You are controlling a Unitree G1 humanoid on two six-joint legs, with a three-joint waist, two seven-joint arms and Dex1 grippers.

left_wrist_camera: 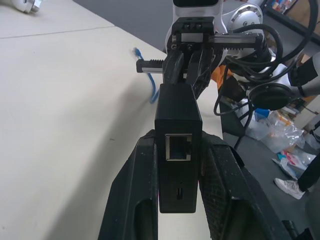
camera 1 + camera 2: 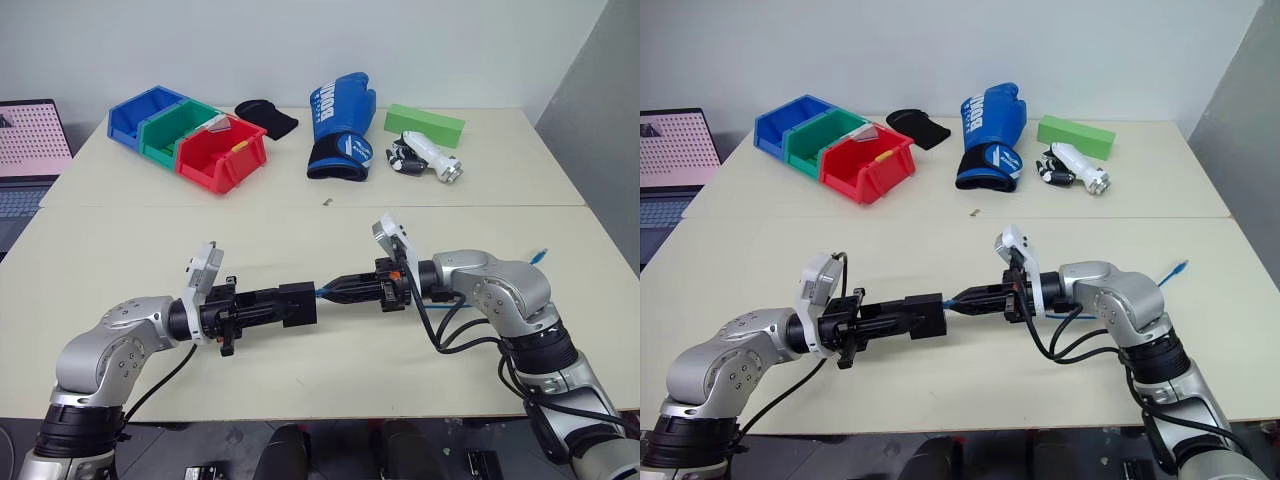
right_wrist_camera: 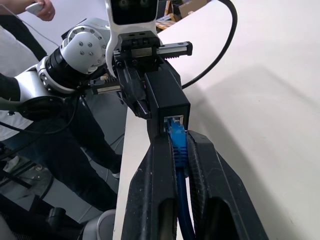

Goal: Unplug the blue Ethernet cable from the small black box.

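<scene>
From the head cameras, the two arms meet over the near half of the table [image 2: 120,250]; the left gripper [image 2: 290,305] holds the small black box [image 2: 298,303] level in the air, and the right gripper [image 2: 335,291] has its fingers pinched narrow on the plug end of the blue Ethernet cable [image 2: 322,293], right at the box's face; the cable's far plug [image 2: 541,256] lies on the table out by the right elbow. Beyond, well apart from the work, sit the blue, green and red bins [image 2: 190,135], a blue boxing glove [image 2: 340,125], a green block [image 2: 424,124] and a white tool [image 2: 430,158]; I'd say the open room lies to the robot's right, along the cable's own line.

In the left wrist view, the box is clamped between the two fingers, an empty port facing the camera; the right gripper stands at its far end; the table edge runs close beside, with floor clutter past it, so I reckon a dropped box could go over.

In the right wrist view, the blue plug [image 3: 175,131] is seated in the box's port, the fingers closed along the cord just behind it; a person's hand [image 3: 42,7] shows off to the side. My judgement: pull straight back along the port's axis, no twisting, with the left grip firm; whether the latch tab is pressed I cannot tell.
</scene>
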